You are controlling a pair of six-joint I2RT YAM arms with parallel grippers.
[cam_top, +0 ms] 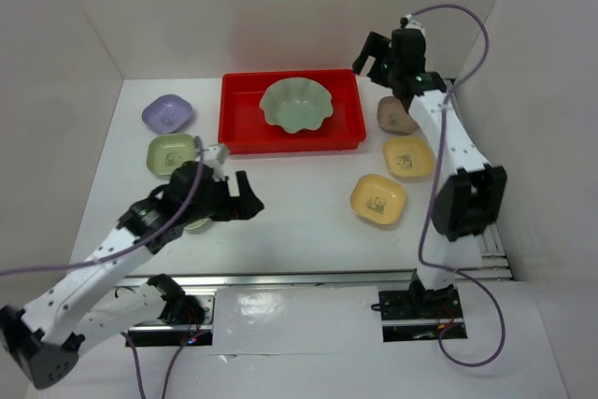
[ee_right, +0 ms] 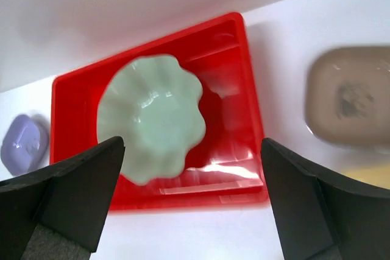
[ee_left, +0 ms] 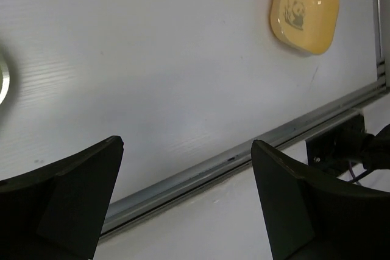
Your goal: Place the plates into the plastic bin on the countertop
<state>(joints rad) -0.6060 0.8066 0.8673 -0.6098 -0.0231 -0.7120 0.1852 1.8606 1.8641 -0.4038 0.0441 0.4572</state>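
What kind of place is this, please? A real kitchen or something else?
Probably a robot test booth, not a kitchen: plain white walls box in a white table, and the left arm and right arm stand on a metal rail.

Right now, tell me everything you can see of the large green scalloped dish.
The large dish is pale green and glossy, like glazed ceramic or hard plastic, with a wavy scalloped rim and a deep, plain bowl. It sits upright and empty on the floor of the red bin, about midway along it and nearer the far wall. Nothing else lies in the bin, and only the bin touches the dish.
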